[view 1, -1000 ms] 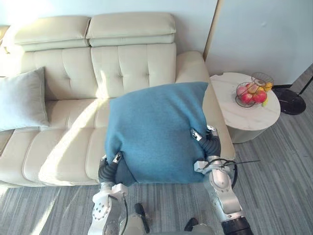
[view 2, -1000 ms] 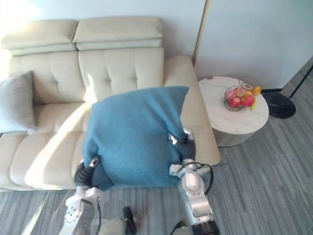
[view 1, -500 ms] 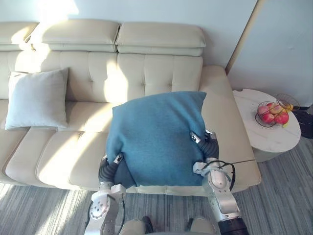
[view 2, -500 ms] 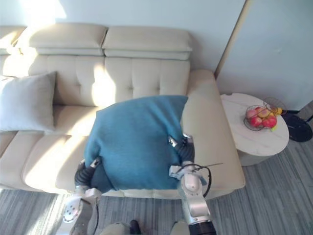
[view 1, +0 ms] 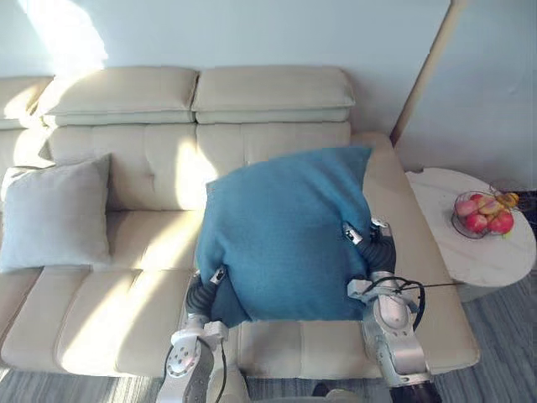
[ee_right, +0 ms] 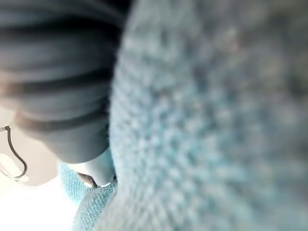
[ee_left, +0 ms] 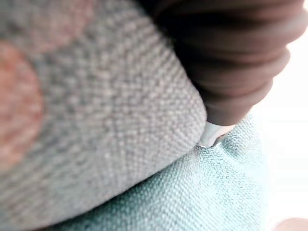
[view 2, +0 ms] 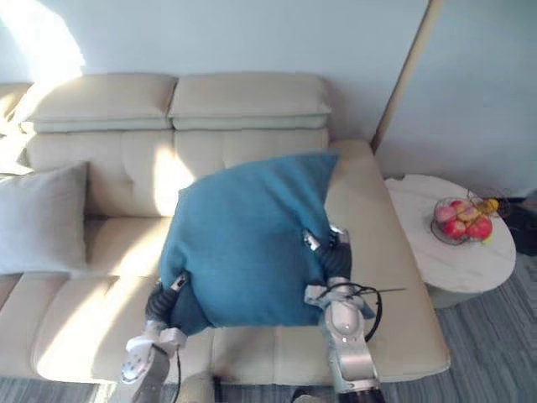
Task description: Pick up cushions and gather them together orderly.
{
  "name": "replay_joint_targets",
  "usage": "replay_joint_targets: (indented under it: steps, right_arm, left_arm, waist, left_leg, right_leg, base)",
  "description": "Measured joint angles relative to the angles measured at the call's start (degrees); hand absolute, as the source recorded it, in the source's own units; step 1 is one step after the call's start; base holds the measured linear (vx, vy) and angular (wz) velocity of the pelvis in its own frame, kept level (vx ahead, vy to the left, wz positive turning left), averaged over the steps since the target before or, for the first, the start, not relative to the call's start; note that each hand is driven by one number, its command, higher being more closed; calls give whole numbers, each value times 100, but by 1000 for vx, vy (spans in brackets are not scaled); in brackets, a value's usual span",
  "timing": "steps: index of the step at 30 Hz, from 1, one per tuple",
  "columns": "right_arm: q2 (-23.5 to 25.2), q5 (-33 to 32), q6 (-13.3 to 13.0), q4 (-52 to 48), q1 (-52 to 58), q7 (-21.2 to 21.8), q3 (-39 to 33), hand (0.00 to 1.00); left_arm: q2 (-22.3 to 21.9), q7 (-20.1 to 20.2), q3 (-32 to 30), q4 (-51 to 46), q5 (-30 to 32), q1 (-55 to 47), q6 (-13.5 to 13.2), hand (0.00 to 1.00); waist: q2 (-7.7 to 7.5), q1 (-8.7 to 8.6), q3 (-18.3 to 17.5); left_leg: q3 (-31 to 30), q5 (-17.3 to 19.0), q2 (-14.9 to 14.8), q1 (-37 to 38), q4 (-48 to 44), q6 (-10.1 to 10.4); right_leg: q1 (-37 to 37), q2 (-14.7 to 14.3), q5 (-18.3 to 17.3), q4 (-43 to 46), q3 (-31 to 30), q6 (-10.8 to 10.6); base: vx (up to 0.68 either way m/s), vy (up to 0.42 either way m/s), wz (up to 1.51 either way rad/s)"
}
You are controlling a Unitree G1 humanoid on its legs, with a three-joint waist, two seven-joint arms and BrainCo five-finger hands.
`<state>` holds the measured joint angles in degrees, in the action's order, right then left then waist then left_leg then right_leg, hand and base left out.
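**Blue cushion (view 1: 285, 235) held up between both hands, over the sofa (view 1: 268, 92)**

I see the blue cushion pressed between the left hand (view 1: 204, 291) at its lower left corner and the right hand (view 1: 379, 253) on its right edge. Both hands press into the cloth with their fingertips, their ribbed covers still in view. The right is only slightly open, but with the cloth in the way I cannot tell how far the left is open. A grey cushion (view 1: 54, 214) leans on the backrest at the sofa's left end, well apart. A round side table (view 1: 457, 260) with a fruit bowl (view 1: 484, 214) stands beside the right armrest
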<state>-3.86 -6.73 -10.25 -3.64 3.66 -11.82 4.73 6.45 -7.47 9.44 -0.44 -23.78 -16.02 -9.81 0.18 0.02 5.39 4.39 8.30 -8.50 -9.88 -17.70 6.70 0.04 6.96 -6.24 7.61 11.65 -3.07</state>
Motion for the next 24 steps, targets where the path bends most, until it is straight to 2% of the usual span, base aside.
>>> replay_joint_targets:
  steps: [2,5,10,15,19,22,24]
  right_arm:
    - [40,3,10,35,98,0,-18,100]
    - [54,4,10,181,144,6,-21,100]
    - [44,3,21,253,135,52,-16,100]
    - [33,4,20,487,-111,40,-3,100]
    - [35,3,20,885,-854,-102,77,100]
    - [44,5,17,1119,-1746,-338,276,100]
    - [88,4,16,1445,-2590,-537,315,100]
  left_arm:
    - [11,0,53,-1,0,-54,40,100]
    - [20,0,64,-7,1,-66,48,100]
    - [65,0,75,-151,5,-201,48,100]
    - [66,-61,48,-293,6,-168,47,100]
    - [56,-329,-171,-295,13,319,46,100]
    - [52,-660,-497,-295,122,973,35,100]
    - [85,-974,-777,-295,212,1644,6,100]
  waist:
    - [-67,-28,-41]
    - [-50,-29,-52]
    - [-58,-11,-100]
    - [-56,-5,-105]
    - [4,-1,-38]
    - [136,26,261]
    - [245,148,399]
  left_leg:
    - [119,-64,233,217,245,-99]
    - [164,-177,437,438,597,-204]
    - [196,-602,471,699,1401,-132]
    - [295,-1006,328,733,2045,-49]
    - [282,-1255,306,242,2140,-70]
    - [273,-1467,309,-104,2174,-100]
    - [273,-1643,291,-435,2226,-97]
  right_leg:
    - [67,230,15,-10,-72,-32]
    - [174,398,29,-101,-143,-53]
    - [96,356,76,-223,-158,-119]
    - [-194,165,232,-331,-244,-73]
    - [-720,121,401,-338,-269,-103]
    - [-1118,126,473,-204,-271,-143]
    - [-1594,133,468,71,-275,-143]
  base:
    - [110,186,-4]
    - [66,104,4]
    - [-2,-37,-2]
    - [-52,-60,-15]
    - [-112,-2,-2]
    - [-161,27,8]
    - [-189,14,3]
